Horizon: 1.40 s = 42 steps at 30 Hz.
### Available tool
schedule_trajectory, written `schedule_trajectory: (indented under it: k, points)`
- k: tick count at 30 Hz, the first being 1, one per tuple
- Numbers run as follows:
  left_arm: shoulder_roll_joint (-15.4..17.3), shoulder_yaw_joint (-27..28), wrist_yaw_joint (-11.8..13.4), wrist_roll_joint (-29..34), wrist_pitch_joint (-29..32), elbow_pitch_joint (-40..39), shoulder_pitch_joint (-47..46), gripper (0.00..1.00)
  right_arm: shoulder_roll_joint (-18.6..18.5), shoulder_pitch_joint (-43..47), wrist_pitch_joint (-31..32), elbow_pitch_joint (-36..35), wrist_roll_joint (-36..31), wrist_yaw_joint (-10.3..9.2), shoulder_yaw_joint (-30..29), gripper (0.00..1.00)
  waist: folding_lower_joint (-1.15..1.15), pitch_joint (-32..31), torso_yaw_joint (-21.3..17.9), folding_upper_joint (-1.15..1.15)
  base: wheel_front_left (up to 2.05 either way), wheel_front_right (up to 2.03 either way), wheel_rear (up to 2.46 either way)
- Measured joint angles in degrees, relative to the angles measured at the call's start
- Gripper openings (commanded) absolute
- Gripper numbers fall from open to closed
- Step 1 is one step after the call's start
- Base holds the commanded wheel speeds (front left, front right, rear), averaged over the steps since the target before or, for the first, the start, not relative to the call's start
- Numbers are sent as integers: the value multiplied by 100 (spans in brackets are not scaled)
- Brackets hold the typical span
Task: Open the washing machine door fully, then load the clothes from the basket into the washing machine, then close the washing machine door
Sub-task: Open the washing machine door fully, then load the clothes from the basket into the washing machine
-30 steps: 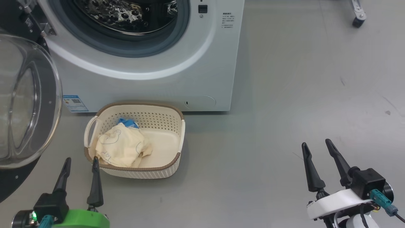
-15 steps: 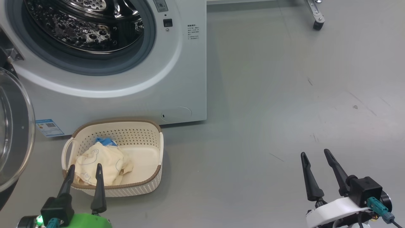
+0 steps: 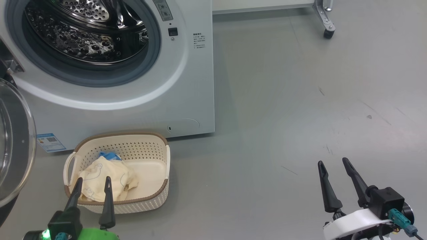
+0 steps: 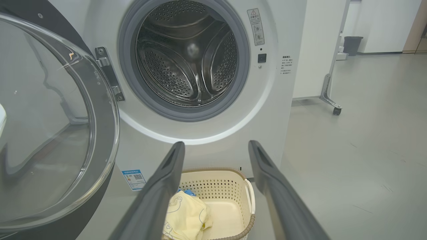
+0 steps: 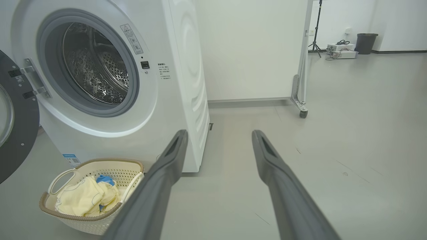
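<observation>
- The washing machine door [image 3: 15, 150] stands swung wide on its hinge at the left of the washing machine [image 3: 190, 100], and the drum [image 3: 83, 40] looks bare, so I judge the opening step done and the loading step in hand
- The clothes [image 3: 100, 176] lie bunched in the left half of the basket [image 3: 146, 203], which sits on the floor [image 3: 283, 116] just in front of the machine's lower edge, roughly below the drum mouth
- The left gripper [image 3: 93, 180] has its fingers spread and grasps nothing; in the head view its tips overlap the near rim of the basket and the bunch, but how high above them it hangs I cannot tell
- The right gripper [image 3: 333, 162] is likewise spread and empty, over bare floor well apart from basket and machine
- The next move calls for the left gripper to come down onto the top of the bunch and close on enough fabric that it lifts in one piece, then carry it up to the drum mouth
- Edges to mind: the basket's brown rim and left handle lie close by the pile, the door's black rim stands near the basket's left side, and the grey rubber ring [image 4: 133, 100] is a lip where trailing cloth could catch
- Room is tight on the left by the door; to the right the floor is wide and open as far as the wheeled stand [image 3: 328, 33] at the back
</observation>
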Motion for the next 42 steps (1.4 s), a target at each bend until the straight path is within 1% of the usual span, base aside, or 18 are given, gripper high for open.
schedule_trajectory:
  k: [11,22,30,42]
  points:
    - [2,-40,58,0,0,0,19,100,9,113,0,-20,0,-1,-41,100,0,-29,-31,0,0,0,0]
    - [4,-52,182,7,0,-21,19,100,16,114,0,-56,0,-1,-73,100,0,8,-18,0,5,-17,13]
    - [4,-68,209,7,0,-30,19,100,21,114,0,-92,0,-1,-86,100,0,41,-8,0,21,-78,57]
    - [8,-115,247,16,0,-101,14,100,40,113,0,-119,0,-1,-91,100,0,119,-3,0,47,-123,76]
